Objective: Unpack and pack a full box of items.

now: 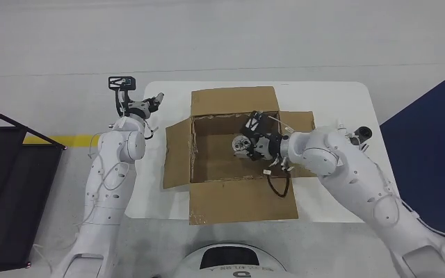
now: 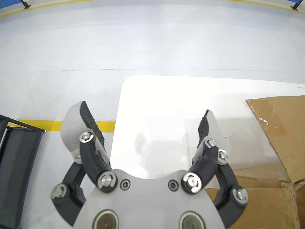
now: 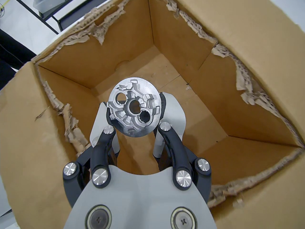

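An open cardboard box [image 1: 208, 170] with its flaps spread stands in the middle of the white table [image 1: 341, 104]. My right gripper [image 3: 134, 110] is down inside the box, shut on a round grey metal casting [image 3: 134, 107] with several holes; the same casting [image 1: 242, 144] shows from above over the box floor. The box floor [image 3: 166, 72] under it is bare brown cardboard. My left gripper [image 2: 145, 122] is open and holds nothing, above the table's far left corner, beside the box's left flap [image 2: 281, 125].
The box's inner rims [image 3: 78, 34] are torn and ragged. A black metal rack [image 1: 17, 181] stands on the floor left of the table. A small black object [image 1: 363, 133] sits near the table's right edge. Bare table lies behind and to the right of the box.
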